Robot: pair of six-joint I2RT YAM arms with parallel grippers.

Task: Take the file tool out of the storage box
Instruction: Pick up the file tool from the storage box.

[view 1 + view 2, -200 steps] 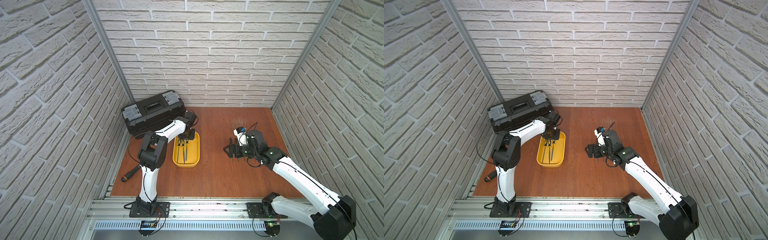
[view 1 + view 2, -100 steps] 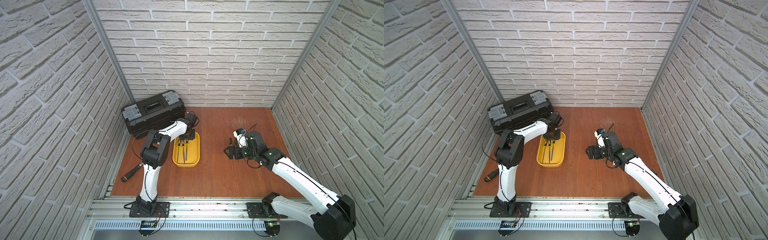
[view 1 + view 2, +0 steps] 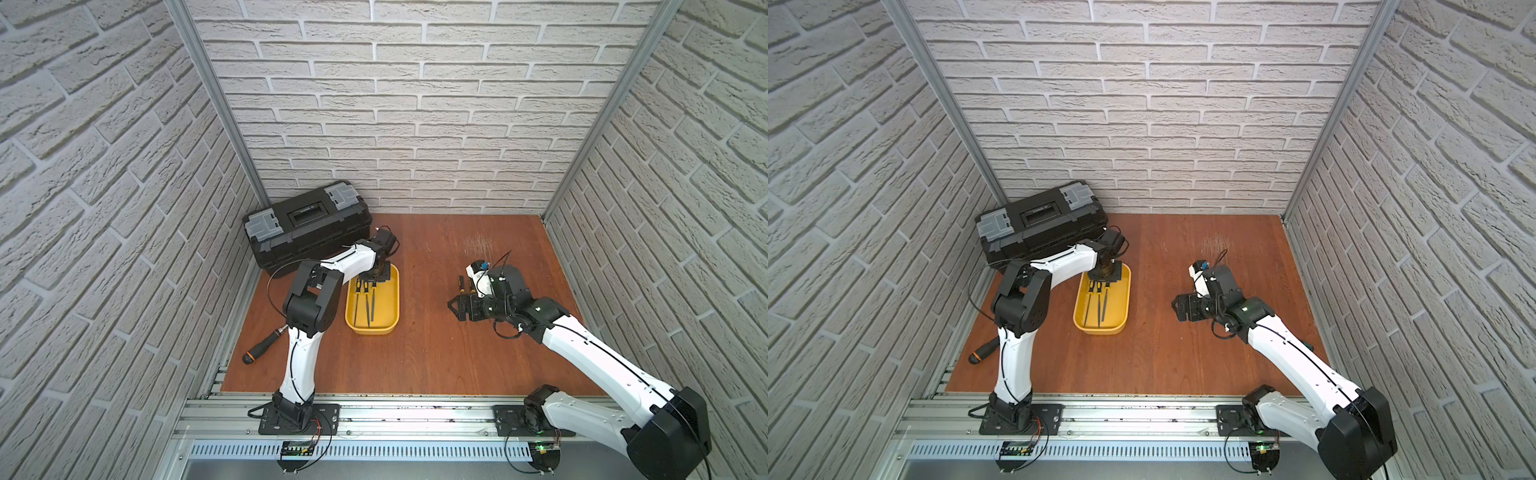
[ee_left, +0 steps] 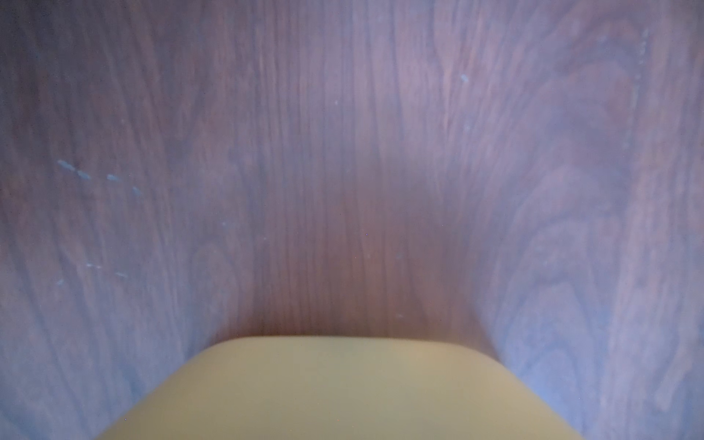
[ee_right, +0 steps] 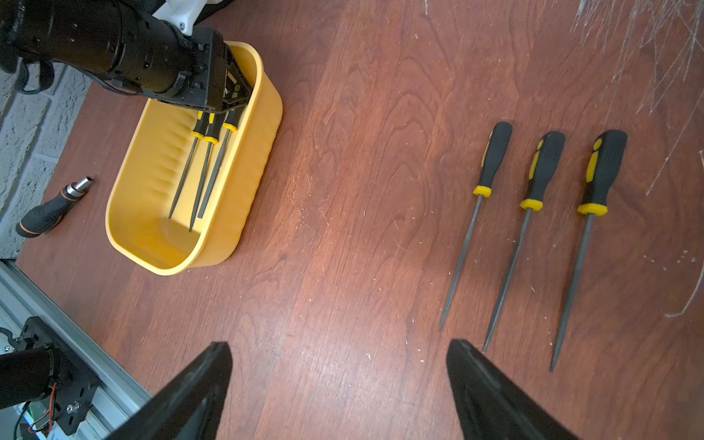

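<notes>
Found handle ends of three files (image 5: 204, 171) right at left jaws, inside storage box (image 5: 251, 183); gap narrow, could not tell if closing. Saw right jaws spread wide, empty, well apart from box.

left arm (image 3: 300, 357), right arm (image 3: 598, 353): white links, black joints | cables (image 3: 269, 289): thin, black | right claw (image 5: 337, 344): black, tapered

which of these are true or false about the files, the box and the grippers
1. Three files lie in the storage box. True.
2. The right gripper holds a file. False: the right gripper is open and empty.
3. Three other files lie on the table. True.
4. The black toolbox stands open. False: the black toolbox is closed.
5. The left gripper is at the box's handle end. True.
</notes>
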